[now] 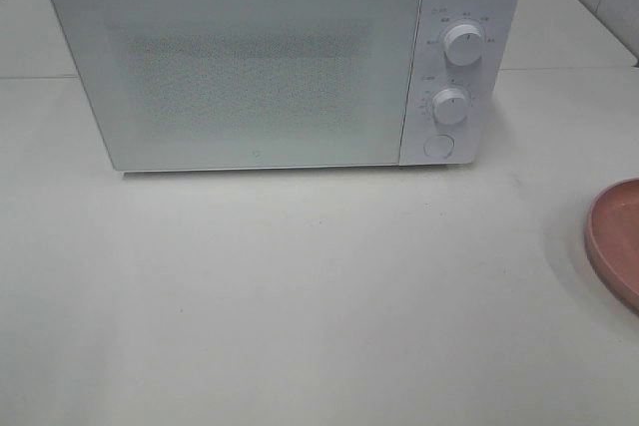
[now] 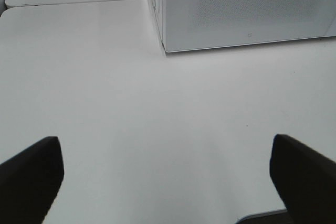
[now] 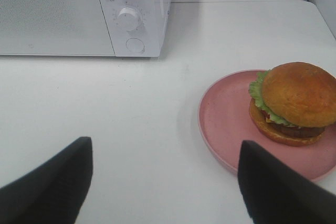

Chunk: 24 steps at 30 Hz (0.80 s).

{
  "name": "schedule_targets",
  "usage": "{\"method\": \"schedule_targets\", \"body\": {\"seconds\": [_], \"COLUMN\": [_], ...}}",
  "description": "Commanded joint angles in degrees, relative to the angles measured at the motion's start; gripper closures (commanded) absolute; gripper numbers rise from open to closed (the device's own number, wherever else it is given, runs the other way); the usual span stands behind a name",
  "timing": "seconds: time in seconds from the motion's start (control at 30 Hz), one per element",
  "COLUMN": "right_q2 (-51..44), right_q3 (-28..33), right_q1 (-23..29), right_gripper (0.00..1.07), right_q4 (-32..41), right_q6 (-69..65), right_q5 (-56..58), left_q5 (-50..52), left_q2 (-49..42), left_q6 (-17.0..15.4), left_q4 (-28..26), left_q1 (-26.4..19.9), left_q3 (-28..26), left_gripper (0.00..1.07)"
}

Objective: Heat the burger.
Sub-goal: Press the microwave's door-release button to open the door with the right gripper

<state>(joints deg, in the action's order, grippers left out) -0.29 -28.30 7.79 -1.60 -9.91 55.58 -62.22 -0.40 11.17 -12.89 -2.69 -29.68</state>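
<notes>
Pink plate (image 1: 614, 241) cropped overhead; burger (image 3: 294, 103) offscreen there.

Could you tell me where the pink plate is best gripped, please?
I'd pinch the plate by its raised rim on the bare side facing the microwave, coming in low with the open right gripper. The burger crowds the opposite side, so this rim is free.

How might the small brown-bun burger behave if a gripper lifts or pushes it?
The small round burger is stacked in layers, so squeezing may shear it apart. Its glossy bun could be slippery. A push would likely slide it across the flat pink plate.
</notes>
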Motion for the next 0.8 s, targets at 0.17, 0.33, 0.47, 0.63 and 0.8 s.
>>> {"method": "schedule_targets", "body": {"seconds": [0.17, 0.33, 0.47, 0.63, 0.8], "right_q2": [-1.49, -1.49, -1.49, -0.69, 6.7], "right_q3": [0.17, 0.17, 0.17, -0.29, -1.78], "right_q1": [-0.29, -0.29, -0.29, -0.29, -0.29], "right_gripper": [0.34, 0.34, 0.34, 0.34, 0.34], "right_q4": [-0.06, -0.06, -0.06, -0.11, -1.26], "right_q6": [0.29, 0.29, 0.29, 0.23, 0.29], "right_q5": [-0.63, -0.63, -0.63, -0.97, -5.84], "left_q5": [0.97, 0.97, 0.97, 0.97, 0.97], "left_q2": [-1.09, -1.09, -1.09, -1.09, -0.69], "left_q6": [-0.29, -0.29, -0.29, -0.29, -0.29], "left_q4": [-0.11, -0.11, -0.11, -0.11, -0.11], "left_q1": [-0.17, -0.17, -0.17, -0.17, -0.17], "left_q3": [0.0, 0.0, 0.0, 0.0, 0.0], "left_gripper": [0.06, 0.06, 0.06, 0.06, 0.06]}}
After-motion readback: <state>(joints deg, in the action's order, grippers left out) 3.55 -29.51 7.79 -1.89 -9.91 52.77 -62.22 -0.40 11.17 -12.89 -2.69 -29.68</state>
